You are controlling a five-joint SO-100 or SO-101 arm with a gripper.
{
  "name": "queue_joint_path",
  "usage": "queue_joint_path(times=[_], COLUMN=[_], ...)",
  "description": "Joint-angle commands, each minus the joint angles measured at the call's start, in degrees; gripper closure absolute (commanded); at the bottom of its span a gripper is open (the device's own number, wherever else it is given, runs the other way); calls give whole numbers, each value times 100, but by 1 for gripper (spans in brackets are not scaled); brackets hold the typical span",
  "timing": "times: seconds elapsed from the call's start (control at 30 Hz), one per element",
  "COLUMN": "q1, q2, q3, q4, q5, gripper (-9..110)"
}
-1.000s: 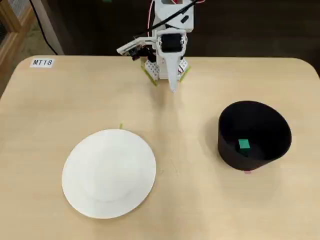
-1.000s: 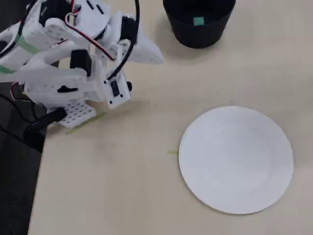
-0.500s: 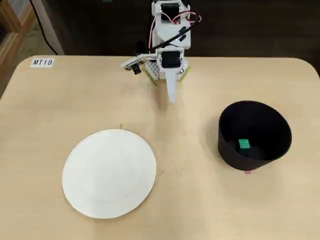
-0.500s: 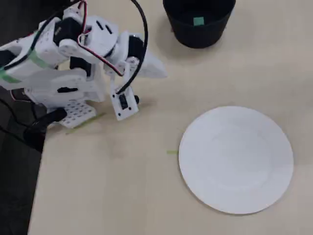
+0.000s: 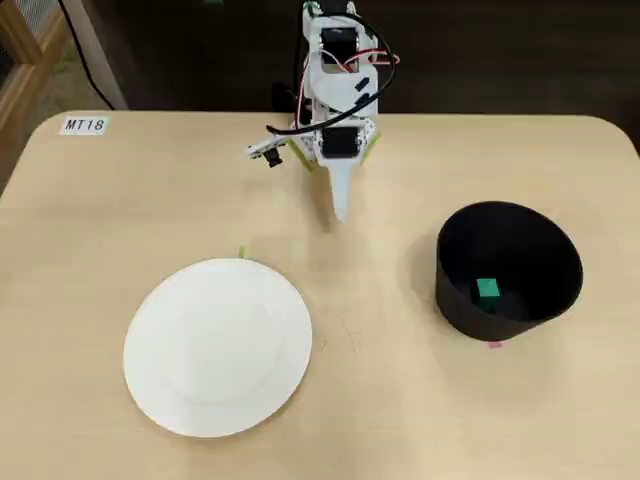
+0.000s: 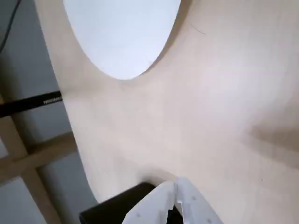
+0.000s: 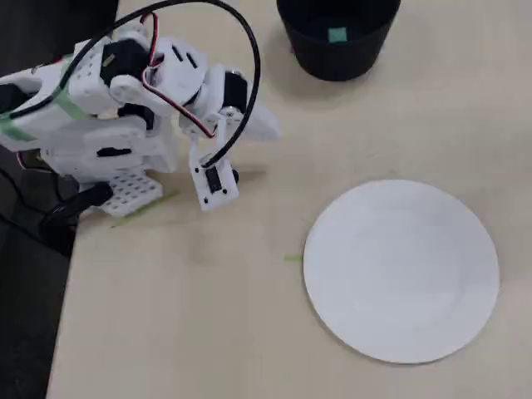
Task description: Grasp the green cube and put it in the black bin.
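White plate (image 5: 217, 345) lies nearest; table's (image 5: 400, 400) corner label (image 5: 83, 125) reads "MT18".

The tiny green cube (image 5: 487, 289) is lying inside the round black bin (image 5: 545, 275), which is standing upright near the table's right edge in a fixed view.

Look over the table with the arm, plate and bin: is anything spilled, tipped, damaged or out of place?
Nothing stands out. The black bin stands upright with the green cube inside it. The white plate lies flat and bare. The gripper is pulled back near the arm's base, holding nothing.
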Motion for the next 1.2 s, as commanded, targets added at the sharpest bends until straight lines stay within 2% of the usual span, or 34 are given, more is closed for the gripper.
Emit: queue_joint_path(times=[0.0,1.17], q1=[9,-35], q2=[26,26], q3=[53,132], q4=[-62,-141], q5=[0,-62], gripper=[102,102])
